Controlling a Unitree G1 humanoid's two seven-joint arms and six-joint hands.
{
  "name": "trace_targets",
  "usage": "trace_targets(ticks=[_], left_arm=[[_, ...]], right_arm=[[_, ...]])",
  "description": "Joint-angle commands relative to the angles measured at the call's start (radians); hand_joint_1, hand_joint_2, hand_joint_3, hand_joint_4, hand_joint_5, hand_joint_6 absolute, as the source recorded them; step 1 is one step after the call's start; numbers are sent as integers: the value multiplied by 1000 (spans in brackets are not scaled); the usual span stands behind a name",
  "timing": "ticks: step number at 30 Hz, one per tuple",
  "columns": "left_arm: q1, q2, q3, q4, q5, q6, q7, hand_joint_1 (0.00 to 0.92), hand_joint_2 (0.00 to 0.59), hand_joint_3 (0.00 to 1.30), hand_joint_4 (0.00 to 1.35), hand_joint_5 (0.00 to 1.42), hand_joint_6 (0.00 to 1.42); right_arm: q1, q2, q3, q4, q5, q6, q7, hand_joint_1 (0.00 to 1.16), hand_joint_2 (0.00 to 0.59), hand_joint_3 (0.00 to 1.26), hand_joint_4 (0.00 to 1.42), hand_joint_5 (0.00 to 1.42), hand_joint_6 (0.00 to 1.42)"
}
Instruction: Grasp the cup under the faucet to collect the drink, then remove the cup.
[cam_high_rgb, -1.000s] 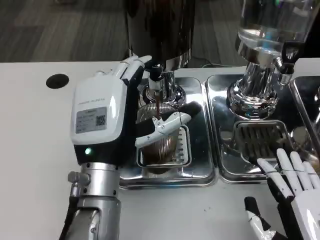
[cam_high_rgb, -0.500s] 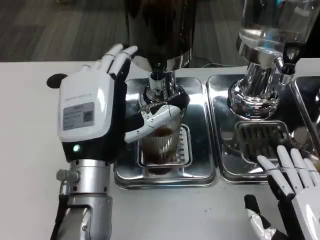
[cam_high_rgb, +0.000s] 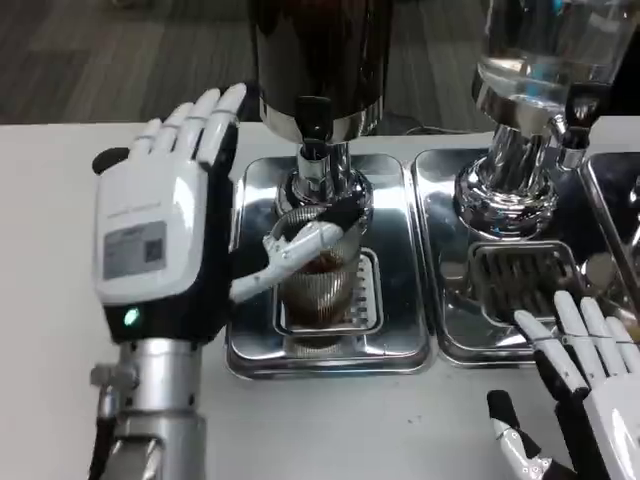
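Cup (cam_high_rgb: 318, 290) part-filled under faucet (cam_high_rgb: 314, 150) | left robot hand (cam_high_rgb: 160, 235) spread, thumb alongside cup, grasp unclear | right robot hand (cam_high_rgb: 590, 400) open, idle | removal pending

The left hand (cam_high_rgb: 160, 240) had a broad white back carrying a grey label with small print and a dark square code. Below the label the casing turned black, and a small green light glowed there. Its fingers (cam_high_rgb: 195, 125) were white with black undersides. The wrist was a ribbed silver collar with a screw boss at its left, and the silver forearm (cam_high_rgb: 150, 445) ran toward the near edge with a dark cable alongside. The right hand (cam_high_rgb: 580, 385) showed white fingers over black.
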Motion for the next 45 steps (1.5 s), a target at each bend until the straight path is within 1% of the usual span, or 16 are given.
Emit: trace_targets(ticks=[1,5,9,13,16,18,20,22,23,25,28,30,34,38,43,45], left_arm=[[115,30,37,-30,-17,-45,42,0,32,172,0,150,137],[188,52,61,-39,-21,-77,48,0,31,150,0,141,107],[260,72,96,-29,-44,-111,64,0,30,124,0,131,101],[318,84,112,9,-48,-140,90,0,29,98,0,120,85],[356,86,110,57,-56,-159,115,0,20,91,0,118,82],[368,87,104,94,-55,-167,127,0,26,81,0,110,80],[377,87,99,135,-58,-180,138,0,25,68,0,107,70],[384,87,91,167,-52,-189,152,0,25,68,0,106,68],[384,89,86,183,-44,-188,156,0,25,67,0,106,68],[381,95,87,208,-43,-189,159,0,25,67,0,106,65],[381,104,98,228,-53,-190,164,0,25,67,0,106,60],[385,107,103,231,-59,-191,166,0,24,67,0,106,57],[399,108,112,235,-66,-194,174,0,32,67,0,105,51],[410,109,115,239,-74,-198,182,0,33,67,0,100,49],[422,117,125,239,-92,-202,191,0,33,83,0,104,48],[428,121,131,238,-100,-206,194,0,34,87,0,104,47]], right_arm=[[-2,-2,-4,-6,7,-5,15,218,401,151,0,0,65],[-19,-5,-7,-21,13,-4,44,219,394,132,0,0,53],[-45,1,-20,-38,48,-5,82,216,386,116,0,0,50],[-78,10,-35,-55,108,-5,152,219,374,82,0,0,50],[-125,20,-42,-69,178,5,247,251,354,28,0,0,72],[-149,26,-46,-78,204,13,293,273,333,2,0,0,77],[-181,38,-47,-91,232,30,355,332,299,0,0,0,79],[-228,61,-46,-95,298,54,439,438,267,0,0,0,67],[-262,76,-42,-94,334,77,489,479,270,0,0,0,65],[-327,104,-33,-83,392,123,578,548,252,0,0,0,39],[-407,141,-20,-50,467,181,678,589,226,0,0,0,22],[-452,163,-9,-26,494,213,721,601,213,0,0,0,20],[-523,205,13,21,511,260,759,607,208,0,0,0,14],[-562,229,30,50,509,281,770,620,198,0,0,0,3],[-605,248,47,78,503,307,775,599,188,0,0,0,0],[-630,260,54,105,502,321,771,597,188,0,0,0,0]])
